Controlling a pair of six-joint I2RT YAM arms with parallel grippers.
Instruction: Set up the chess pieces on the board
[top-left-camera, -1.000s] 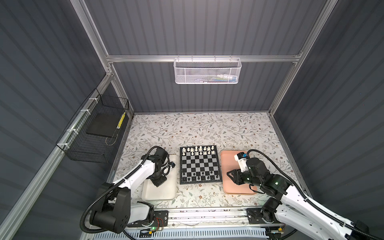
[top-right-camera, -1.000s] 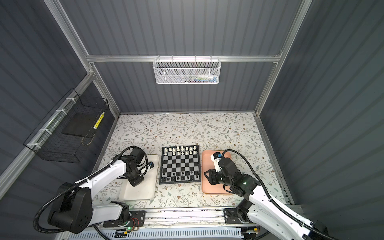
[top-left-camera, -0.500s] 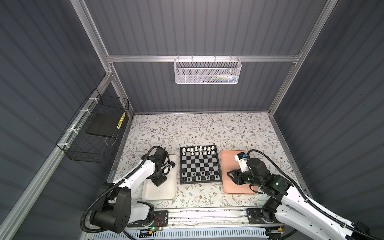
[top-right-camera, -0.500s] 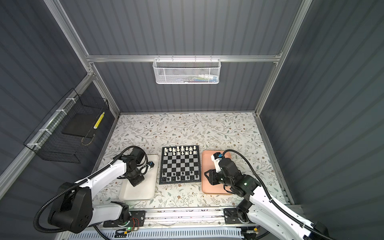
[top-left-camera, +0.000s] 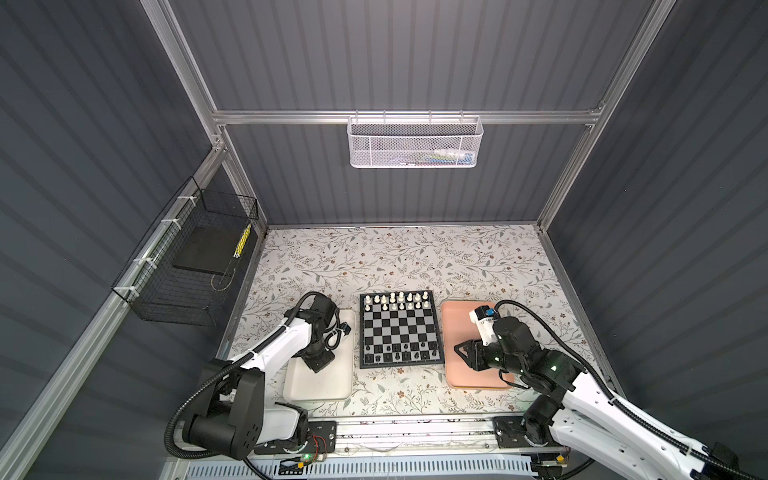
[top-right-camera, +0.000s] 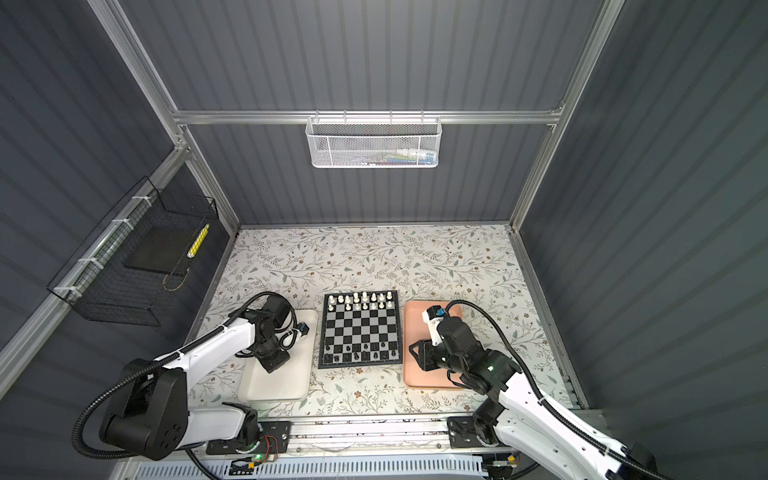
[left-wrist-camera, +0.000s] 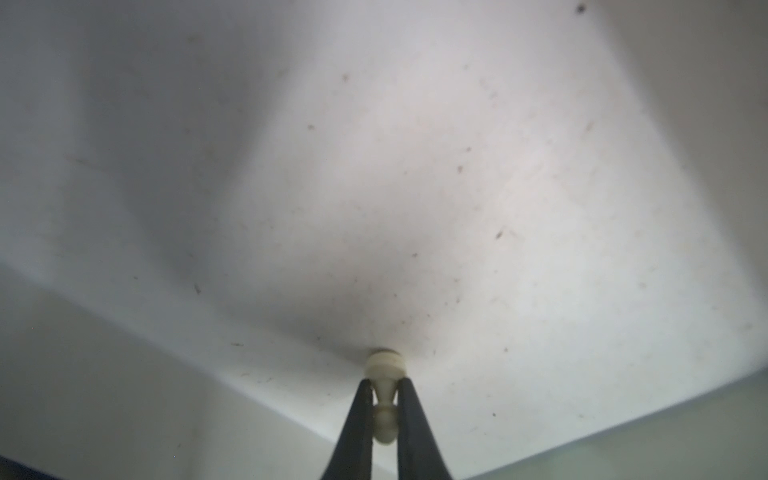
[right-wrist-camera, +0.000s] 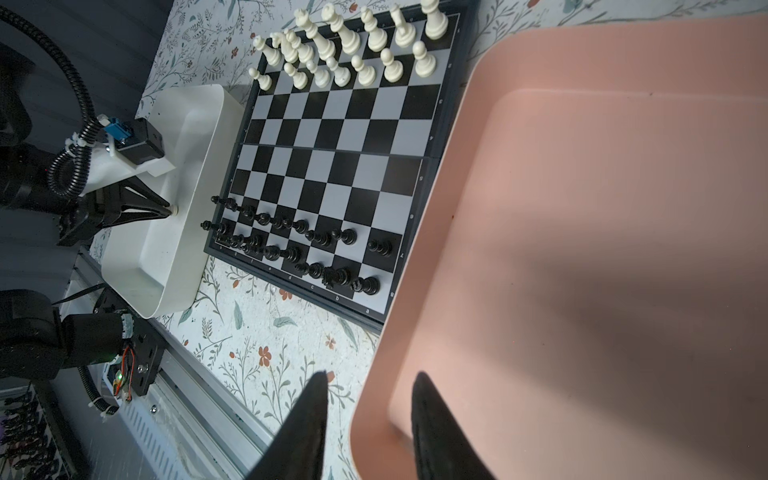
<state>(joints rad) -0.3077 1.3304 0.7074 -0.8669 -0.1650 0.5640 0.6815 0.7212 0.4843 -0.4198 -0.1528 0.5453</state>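
Note:
The board (top-left-camera: 399, 365) (top-right-camera: 360, 365) (right-wrist-camera: 332, 137) lies between two trays. Cream-white chess pieces (top-left-camera: 399, 300) (top-right-camera: 361, 300) (right-wrist-camera: 345, 45) fill its far rows, and black ones (top-left-camera: 399, 351) (top-right-camera: 360, 351) (right-wrist-camera: 291, 245) fill its near rows. My left gripper (left-wrist-camera: 383, 382) (top-left-camera: 316, 368) (top-right-camera: 272, 365) (right-wrist-camera: 168, 212) points down into the white tray (top-left-camera: 320, 386) (left-wrist-camera: 374, 166). It is shut on a cream-white pawn (left-wrist-camera: 384, 365) whose base touches the tray floor. My right gripper (right-wrist-camera: 370, 376) (top-left-camera: 461, 353) (top-right-camera: 415, 351) is open over the near left corner of the salmon-pink tray (top-left-camera: 457, 316) (right-wrist-camera: 623, 208), holding nothing.
A white mesh basket (top-left-camera: 415, 143) hangs on the back wall and a black wire basket (top-left-camera: 191, 266) on the left wall. A metal rail (top-left-camera: 415, 428) runs along the table's front edge. Floral tabletop (top-left-camera: 399, 257) stretches behind the board.
The left gripper's fingers have closed on the pawn in the white tray. Neither arm has visibly shifted.

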